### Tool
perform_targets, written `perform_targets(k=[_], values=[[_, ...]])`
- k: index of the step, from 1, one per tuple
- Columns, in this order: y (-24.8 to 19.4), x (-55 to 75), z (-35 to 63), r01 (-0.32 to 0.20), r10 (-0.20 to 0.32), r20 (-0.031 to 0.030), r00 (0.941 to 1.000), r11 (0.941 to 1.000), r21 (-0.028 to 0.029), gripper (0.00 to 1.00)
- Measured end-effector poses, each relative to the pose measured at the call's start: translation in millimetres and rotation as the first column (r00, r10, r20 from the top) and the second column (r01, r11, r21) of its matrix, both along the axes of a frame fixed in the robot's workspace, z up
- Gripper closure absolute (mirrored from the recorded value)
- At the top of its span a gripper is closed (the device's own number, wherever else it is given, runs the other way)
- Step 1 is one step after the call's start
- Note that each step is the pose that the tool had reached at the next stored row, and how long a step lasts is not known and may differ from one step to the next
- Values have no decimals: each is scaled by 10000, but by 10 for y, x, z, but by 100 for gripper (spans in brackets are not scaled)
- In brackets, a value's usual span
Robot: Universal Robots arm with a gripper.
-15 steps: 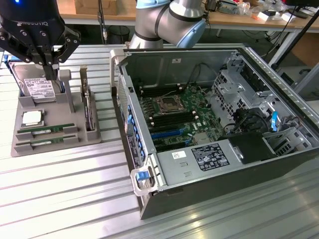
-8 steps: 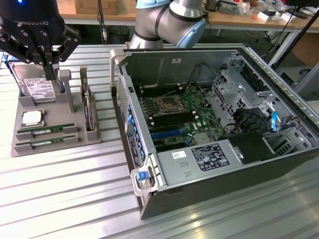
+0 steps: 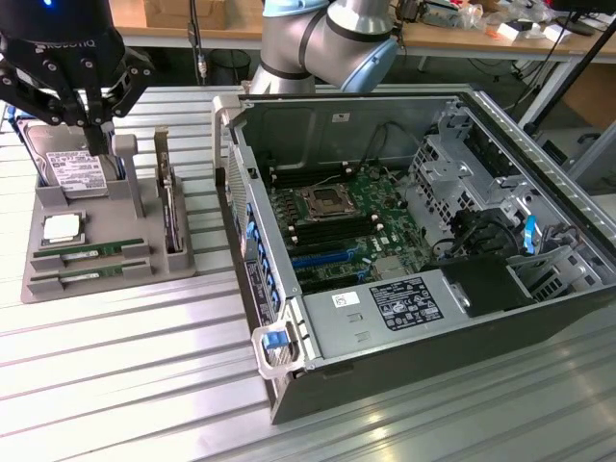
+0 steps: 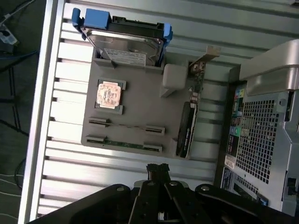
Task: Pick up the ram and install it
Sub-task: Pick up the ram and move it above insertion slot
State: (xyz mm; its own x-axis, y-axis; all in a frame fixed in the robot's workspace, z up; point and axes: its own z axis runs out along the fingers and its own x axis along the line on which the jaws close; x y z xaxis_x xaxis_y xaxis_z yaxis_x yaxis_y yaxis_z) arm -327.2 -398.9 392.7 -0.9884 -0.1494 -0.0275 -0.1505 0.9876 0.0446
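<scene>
- Above the grey tray (image 3: 108, 229), at the exterior view's left, my gripper (image 3: 93, 117) hangs shut, holding nothing. Its upper body is cut off by the picture's edge.
- Through my wrist camera the two fingertips (image 4: 152, 168) meet with no gap. The black linkages behind them are blurred and run out of the picture.
- Exactly which part of the tray lies under me I cannot tell. In the exterior view my fingers overlap the hard drive (image 3: 75, 173), which leans in its stand and is partly hidden behind them.
- The ram (image 4: 124, 143) stands on its long edge in the slot along the tray's outer edge, well apart from my fingers. I see it almost edge-on as a thin green strip, with its ends tucked under the grey clips. Its chips and label are too small to make out.
- A second ram stick (image 4: 128, 126) lies parallel in the next slot, just beside the processor (image 4: 110, 93).
- The expansion card (image 4: 189, 123) stands on edge on the tray side nearest the computer case (image 3: 318, 125), so its face is mostly hidden.
- The case lies open on the slatted metal table (image 3: 115, 356), and the motherboard (image 3: 346, 207) is exposed inside. Dark memory slots flank the socket, but I cannot tell whether any of them are filled.
- My arm (image 3: 327, 38) rises behind the case and is cropped at the top.
</scene>
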Motion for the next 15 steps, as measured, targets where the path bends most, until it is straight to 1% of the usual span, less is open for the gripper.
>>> perform_targets(k=[2, 5, 7, 9, 11, 15], values=[[0, 0, 0, -377, 377, 1, 9993, 9993, 0, 89], [0, 0, 0, -984, 984, 0, 9951, 9951, 0, 89], [0, 0, 0, -1423, 1423, 0, 9898, 9898, 0, 89], [0, 0, 0, -1749, 1749, 0, 9846, 9846, 0, 89], [0, 0, 0, -2170, 2170, 0, 9762, 9762, 0, 89], [0, 0, 0, -2909, 2909, 0, 9568, 9568, 0, 89]])
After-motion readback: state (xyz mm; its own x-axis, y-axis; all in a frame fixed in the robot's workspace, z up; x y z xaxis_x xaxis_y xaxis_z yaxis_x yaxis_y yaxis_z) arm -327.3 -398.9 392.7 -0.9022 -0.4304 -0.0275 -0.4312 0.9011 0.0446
